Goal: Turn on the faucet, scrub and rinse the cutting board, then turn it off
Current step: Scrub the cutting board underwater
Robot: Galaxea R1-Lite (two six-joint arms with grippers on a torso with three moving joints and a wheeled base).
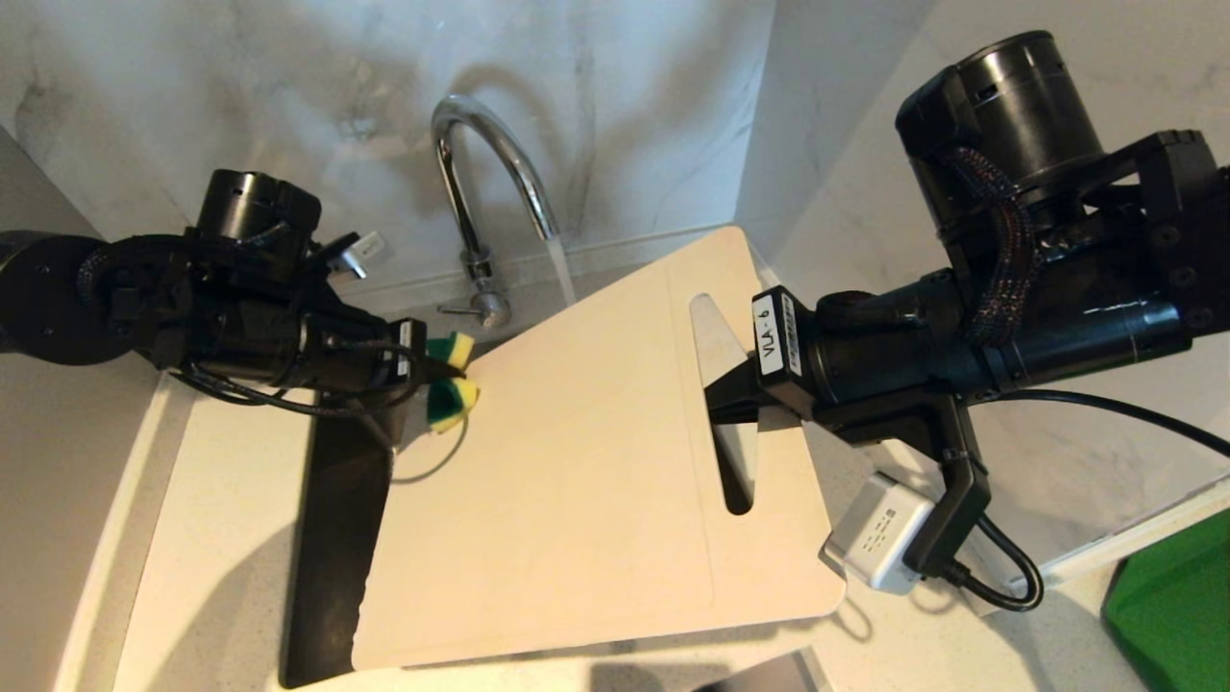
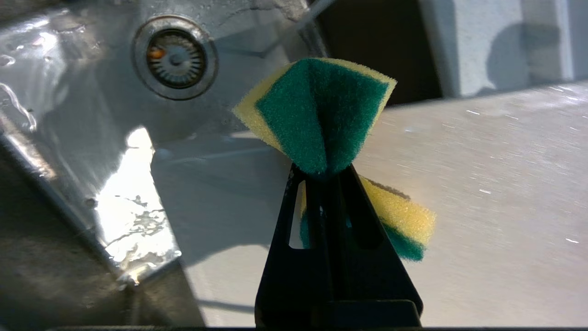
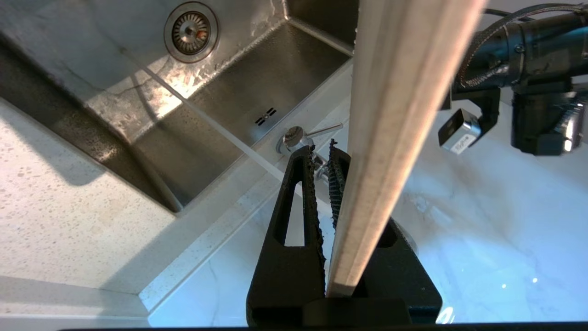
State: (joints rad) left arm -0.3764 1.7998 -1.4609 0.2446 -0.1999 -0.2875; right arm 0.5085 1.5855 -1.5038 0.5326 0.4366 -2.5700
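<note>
The chrome faucet (image 1: 480,183) arches over the sink, and a thin stream of water (image 1: 562,269) falls from its spout behind the board's far edge. Its lever (image 1: 461,309) sticks out at the base. The cream cutting board (image 1: 577,461) is held tilted above the sink. My right gripper (image 1: 735,389) is shut on the cutting board at its slot handle (image 1: 730,423); its edge (image 3: 390,138) runs between the jaws. My left gripper (image 1: 423,380) is shut on a green-and-yellow sponge (image 1: 452,394), folded (image 2: 321,115), at the board's left corner.
The steel sink (image 2: 92,138) with its drain (image 2: 174,57) lies below the board. White speckled countertop (image 1: 221,538) surrounds it, with a marble wall (image 1: 288,86) behind. A green object (image 1: 1182,605) sits at the lower right.
</note>
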